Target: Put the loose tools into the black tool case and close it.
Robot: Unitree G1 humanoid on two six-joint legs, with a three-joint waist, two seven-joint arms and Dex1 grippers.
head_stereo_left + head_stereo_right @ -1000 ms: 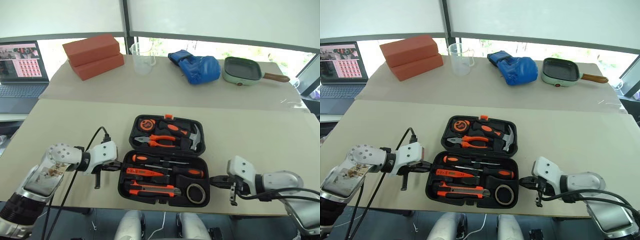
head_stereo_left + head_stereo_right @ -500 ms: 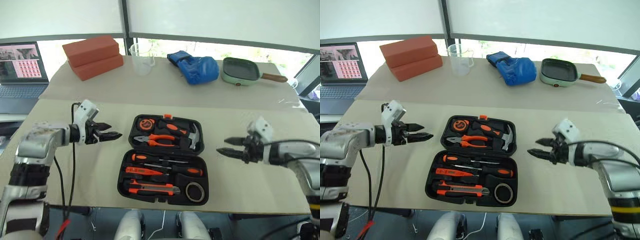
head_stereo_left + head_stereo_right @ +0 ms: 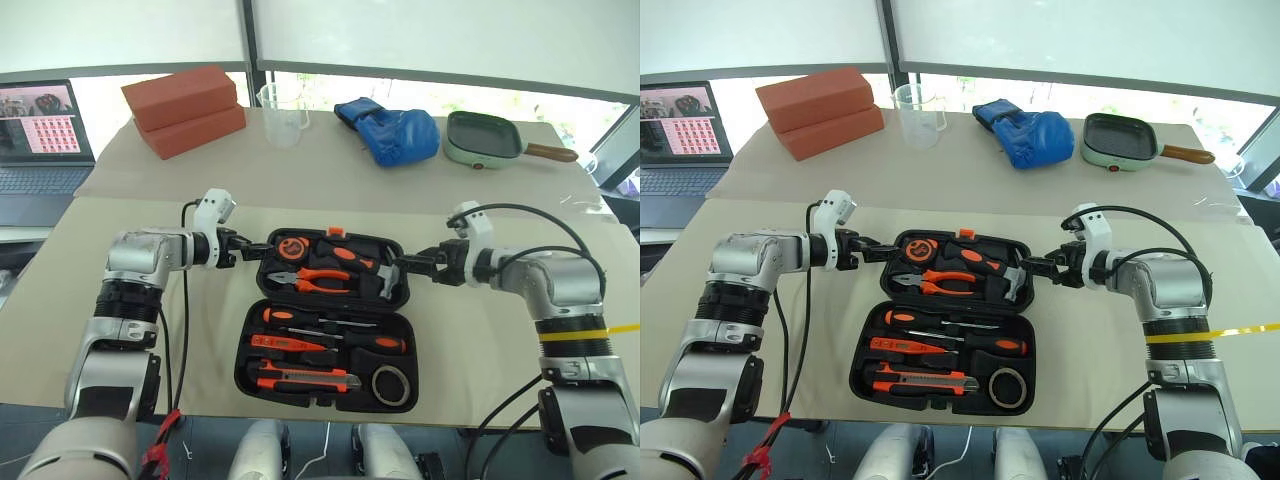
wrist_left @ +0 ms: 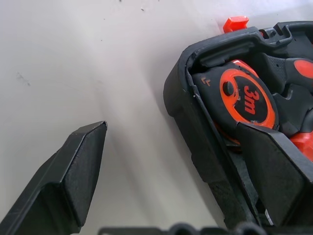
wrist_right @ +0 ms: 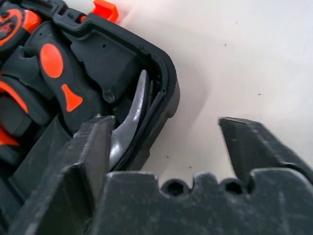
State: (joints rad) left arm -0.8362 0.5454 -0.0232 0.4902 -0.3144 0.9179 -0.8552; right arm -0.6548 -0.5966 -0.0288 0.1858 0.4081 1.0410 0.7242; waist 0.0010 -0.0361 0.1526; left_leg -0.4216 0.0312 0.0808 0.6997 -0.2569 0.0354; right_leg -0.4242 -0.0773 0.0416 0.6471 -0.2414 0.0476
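The black tool case (image 3: 244, 365) lies open flat on the table, its orange latch (image 3: 337, 232) at the far edge. In its near half rest the loose tools: two screwdrivers (image 3: 335, 320), a slim tester (image 3: 285, 343), a utility knife (image 3: 305, 380) and a grey tape roll (image 3: 391, 384). The far half holds a tape measure (image 4: 239, 95), pliers (image 3: 312, 280) and a hammer (image 5: 128, 128). My left gripper (image 3: 255, 247) is open and straddles the far half's left rim. At the far half's right rim my right gripper (image 3: 408, 266) is open too, one finger over the hammer.
Along the back of the table stand two red bricks (image 3: 185, 110), a clear measuring cup (image 3: 285, 112), a blue glove (image 3: 392, 130) and a green square pan (image 3: 485, 140). A laptop (image 3: 40, 125) sits off to the far left. The case's near half reaches close to the table's front edge.
Both arms have swung forward from beside the case's near half to the two ends of its far half. Both grippers have gone from shut to open.
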